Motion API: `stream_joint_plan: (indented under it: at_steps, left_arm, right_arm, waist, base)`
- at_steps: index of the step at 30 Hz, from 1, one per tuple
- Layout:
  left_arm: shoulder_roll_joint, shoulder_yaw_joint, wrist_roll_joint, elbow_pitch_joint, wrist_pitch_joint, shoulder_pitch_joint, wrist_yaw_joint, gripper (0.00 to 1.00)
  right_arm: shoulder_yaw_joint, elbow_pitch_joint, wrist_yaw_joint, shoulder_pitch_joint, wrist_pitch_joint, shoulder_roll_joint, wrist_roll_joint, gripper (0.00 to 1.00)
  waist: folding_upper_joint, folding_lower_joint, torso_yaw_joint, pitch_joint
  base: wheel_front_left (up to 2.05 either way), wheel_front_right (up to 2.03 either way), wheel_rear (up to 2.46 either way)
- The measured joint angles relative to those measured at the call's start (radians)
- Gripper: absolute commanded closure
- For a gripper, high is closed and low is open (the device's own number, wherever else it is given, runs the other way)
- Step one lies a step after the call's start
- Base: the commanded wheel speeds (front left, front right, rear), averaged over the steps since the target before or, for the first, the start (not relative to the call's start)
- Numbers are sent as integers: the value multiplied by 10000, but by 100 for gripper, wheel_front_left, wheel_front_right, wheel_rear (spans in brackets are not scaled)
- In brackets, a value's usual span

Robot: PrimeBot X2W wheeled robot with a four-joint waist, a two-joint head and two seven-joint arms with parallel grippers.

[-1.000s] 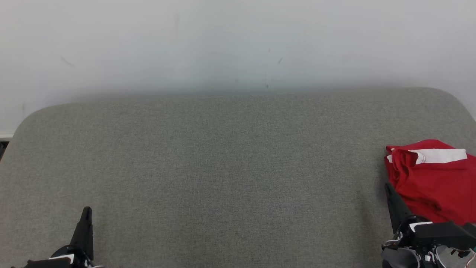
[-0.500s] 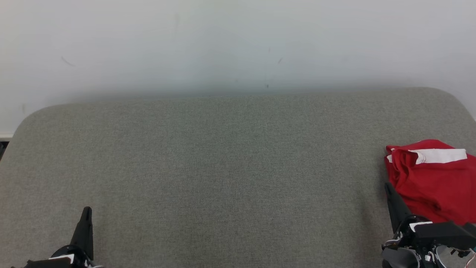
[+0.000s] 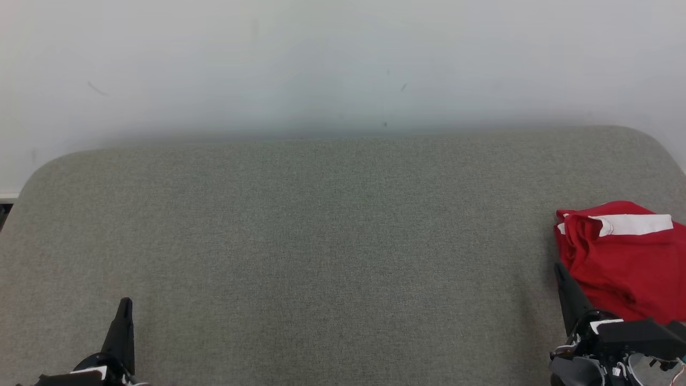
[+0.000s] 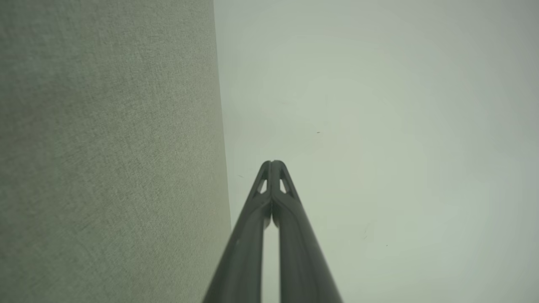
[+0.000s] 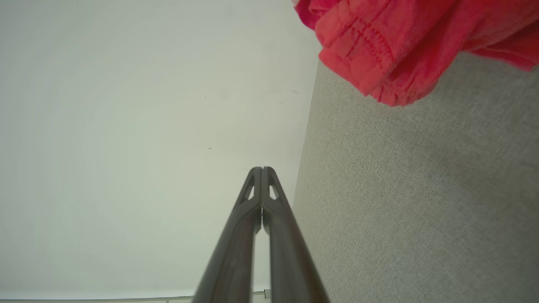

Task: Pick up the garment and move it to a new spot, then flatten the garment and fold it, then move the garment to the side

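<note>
The garment point(image 3: 624, 257) is red with a white band and lies loosely folded at the right edge of the grey fabric surface point(image 3: 332, 241); its hem point(image 5: 379, 46) hangs into the top of the right wrist view. My right gripper point(image 3: 558, 268) is shut and empty, just left of the garment's near edge, tips point(image 5: 262, 169) pressed together. Low at the left my left gripper point(image 3: 125, 303) is shut too, holding nothing, far from the garment; its fingertips point(image 4: 273, 163) meet.
A pale wall point(image 3: 343, 64) rises behind the grey surface, whose back corners are rounded. The wide middle and left of the surface lie bare between my two grippers.
</note>
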Motion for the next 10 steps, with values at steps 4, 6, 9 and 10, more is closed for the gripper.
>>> stream_joint_plan:
  at_steps: [4, 6, 9, 10]
  left_arm:
    - [0, 0, 0, 0, 0, -1, 0, 100]
    - [0, 0, 0, 2, 0, -1, 0, 100]
    - [0, 0, 0, 2, 0, -1, 0, 100]
    - [0, 0, 0, 4, 0, -1, 0, 100]
  right_arm:
    - [0, 2, 0, -1, 0, 0, 0, 100]
    - [0, 2, 0, -1, 0, 0, 0, 100]
    - [0, 2, 0, -1, 0, 0, 0, 100]
    - [0, 2, 0, -1, 0, 0, 0, 100]
  waist:
    - [0, 0, 0, 0]
    - [0, 0, 0, 0]
    - [0, 0, 0, 0]
    - [0, 0, 0, 0]
  base:
    - [0, 0, 0]
    - [0, 0, 0]
    - [0, 0, 0]
    - [0, 0, 0]
